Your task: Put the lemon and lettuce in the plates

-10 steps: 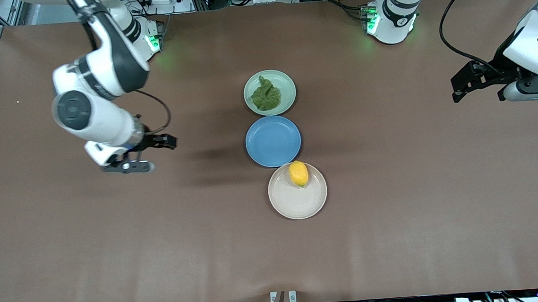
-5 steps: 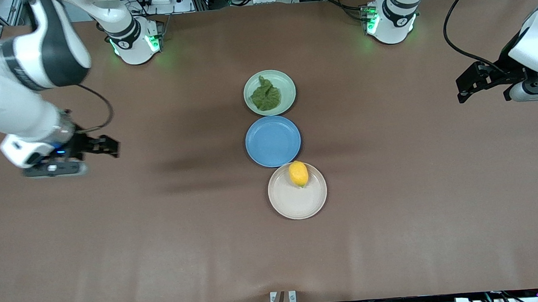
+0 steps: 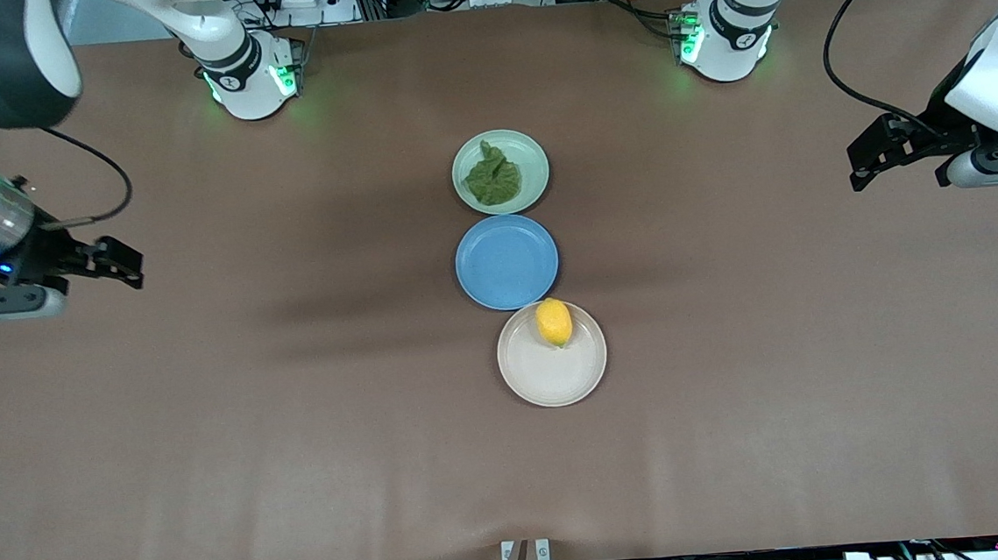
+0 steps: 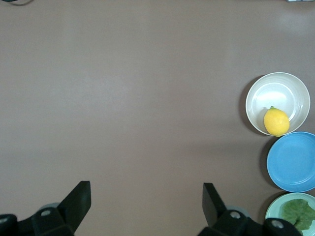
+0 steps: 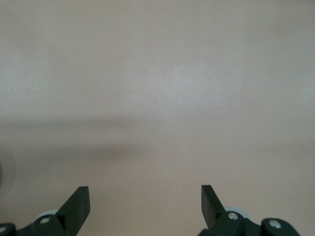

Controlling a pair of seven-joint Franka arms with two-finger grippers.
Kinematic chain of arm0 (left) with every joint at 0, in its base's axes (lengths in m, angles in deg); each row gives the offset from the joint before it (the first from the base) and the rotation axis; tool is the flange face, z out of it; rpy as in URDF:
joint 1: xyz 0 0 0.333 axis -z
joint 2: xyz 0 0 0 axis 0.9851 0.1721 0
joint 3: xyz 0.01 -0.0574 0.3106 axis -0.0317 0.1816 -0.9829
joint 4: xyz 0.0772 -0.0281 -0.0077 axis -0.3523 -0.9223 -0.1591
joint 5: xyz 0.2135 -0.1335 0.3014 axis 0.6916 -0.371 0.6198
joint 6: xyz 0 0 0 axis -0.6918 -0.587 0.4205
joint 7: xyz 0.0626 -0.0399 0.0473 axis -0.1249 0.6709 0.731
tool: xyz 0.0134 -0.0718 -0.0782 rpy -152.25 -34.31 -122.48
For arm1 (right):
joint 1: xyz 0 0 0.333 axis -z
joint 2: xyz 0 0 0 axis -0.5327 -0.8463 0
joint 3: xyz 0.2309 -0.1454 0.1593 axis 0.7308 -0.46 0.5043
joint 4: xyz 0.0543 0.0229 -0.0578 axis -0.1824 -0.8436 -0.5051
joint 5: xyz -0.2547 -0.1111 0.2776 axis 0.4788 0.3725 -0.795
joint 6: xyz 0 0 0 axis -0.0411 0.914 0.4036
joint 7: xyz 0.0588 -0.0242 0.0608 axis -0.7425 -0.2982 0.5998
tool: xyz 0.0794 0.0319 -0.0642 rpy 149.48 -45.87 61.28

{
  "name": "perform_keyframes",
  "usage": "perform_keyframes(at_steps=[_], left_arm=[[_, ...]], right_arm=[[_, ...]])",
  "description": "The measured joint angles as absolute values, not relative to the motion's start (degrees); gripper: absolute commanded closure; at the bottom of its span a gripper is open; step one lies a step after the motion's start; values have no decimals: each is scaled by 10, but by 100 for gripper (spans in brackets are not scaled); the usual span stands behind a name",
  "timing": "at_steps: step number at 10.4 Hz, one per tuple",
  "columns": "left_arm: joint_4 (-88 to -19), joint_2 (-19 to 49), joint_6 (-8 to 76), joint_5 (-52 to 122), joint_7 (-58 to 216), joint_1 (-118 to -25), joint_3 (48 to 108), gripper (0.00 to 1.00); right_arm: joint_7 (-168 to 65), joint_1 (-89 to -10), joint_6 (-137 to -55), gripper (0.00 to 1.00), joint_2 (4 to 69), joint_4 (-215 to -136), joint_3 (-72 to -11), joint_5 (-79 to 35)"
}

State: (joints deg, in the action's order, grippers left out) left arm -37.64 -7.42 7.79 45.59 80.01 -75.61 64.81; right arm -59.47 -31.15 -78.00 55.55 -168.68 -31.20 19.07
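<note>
The yellow lemon (image 3: 554, 322) (image 4: 276, 121) lies in the beige plate (image 3: 545, 375) (image 4: 275, 91), close to its rim on the blue plate's side. The dark green lettuce (image 3: 493, 178) (image 4: 298, 212) rests in the mint green plate (image 3: 533, 162) (image 4: 273, 210). My right gripper (image 3: 127, 264) (image 5: 145, 192) hangs open and empty over bare table at the right arm's end. Over the left arm's end of the table, my left gripper (image 3: 858, 165) (image 4: 146, 189) is also open with nothing in it. Both grippers are well away from the plates.
An empty blue plate (image 3: 506, 261) (image 4: 293, 162) sits between the two filled plates, almost touching each. The three plates form a line at mid-table. Brown table surface surrounds them on all sides. The arm bases stand along the table edge farthest from the front camera.
My right arm has swung away from the plates toward its own end of the table, gripper open throughout. The left arm has hardly moved. The lemon and lettuce stay put.
</note>
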Motion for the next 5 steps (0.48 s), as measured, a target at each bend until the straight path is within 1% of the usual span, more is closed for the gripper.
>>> perform_keyframes(at_steps=[2,5], left_arm=[[-377,-74,78,456,800,-760,647,0],[-377,-74,78,456,800,-770,647,0]], right_arm=[[-590,-311,-746,0,556,-1645,-324,191],[-580,-311,-733,0,556,-1626,-335,191]])
